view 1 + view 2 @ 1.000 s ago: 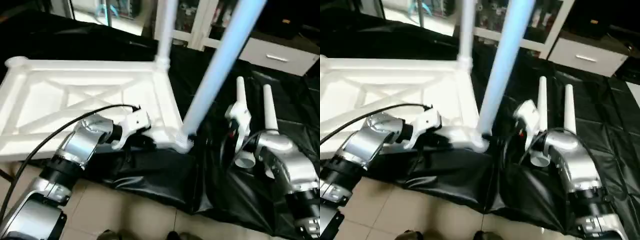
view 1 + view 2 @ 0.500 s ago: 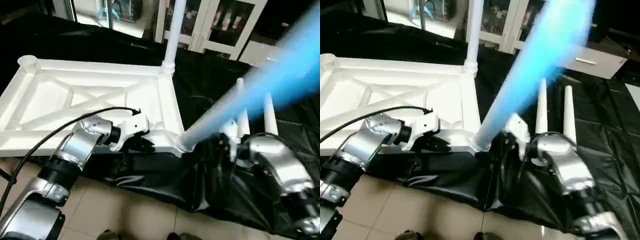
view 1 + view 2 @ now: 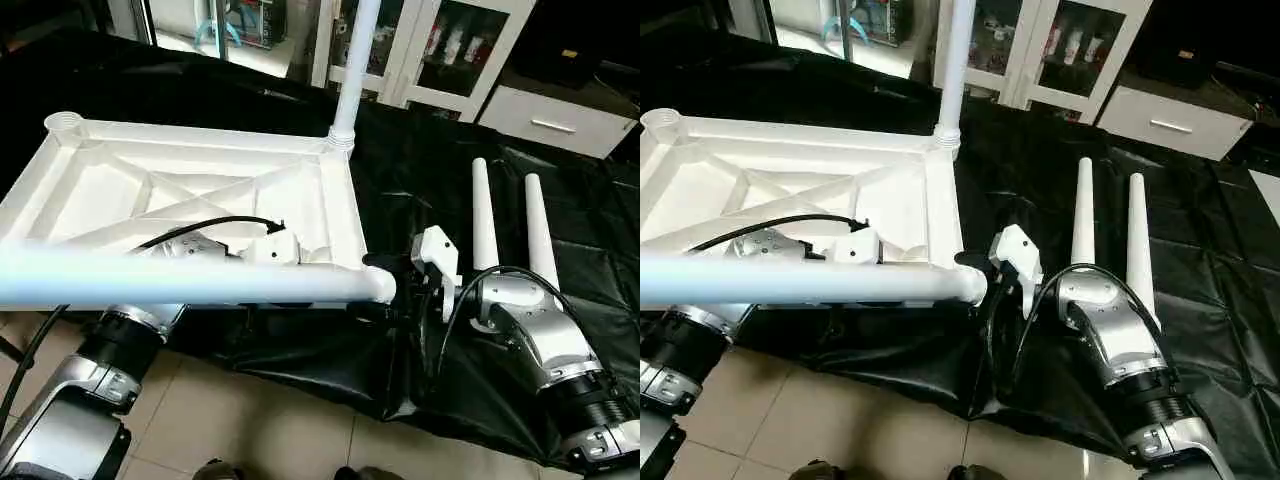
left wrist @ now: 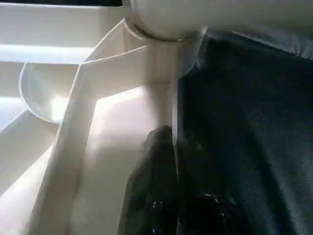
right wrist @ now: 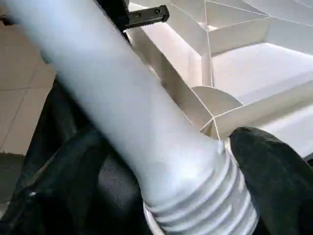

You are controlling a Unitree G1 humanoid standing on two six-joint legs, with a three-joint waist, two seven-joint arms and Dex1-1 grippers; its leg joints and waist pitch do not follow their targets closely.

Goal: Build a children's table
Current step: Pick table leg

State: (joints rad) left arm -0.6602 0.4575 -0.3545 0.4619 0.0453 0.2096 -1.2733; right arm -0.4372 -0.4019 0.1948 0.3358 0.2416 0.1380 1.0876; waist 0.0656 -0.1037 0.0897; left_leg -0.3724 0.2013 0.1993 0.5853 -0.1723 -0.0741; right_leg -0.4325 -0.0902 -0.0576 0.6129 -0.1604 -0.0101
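1. Your tabletop [image 3: 190, 190] lies underside up on the black-draped table [image 3: 420, 170], one leg [image 3: 352, 70] standing upright in its far corner socket.
2. A second leg [image 3: 190, 282] slants up over the tabletop's near rim, its threaded end at the near corner socket. It is not seated, I judge.
3. Your right claw [image 5: 171, 166] straddles that threaded end, fingers [image 5: 271, 166] spread wide either side; I cannot tell whether it truly grips.
4. Your left claw [image 4: 168, 161] is pinched shut on the tabletop's near rim, steadying it.
5. Raise the leg upright over the socket before turning, so the threads do not cross.
6. Two spare legs [image 3: 508, 235] lie beside the tabletop; glass-fronted cabinets [image 3: 440, 50] stand beyond it, tiled floor [image 3: 250, 420] before it.
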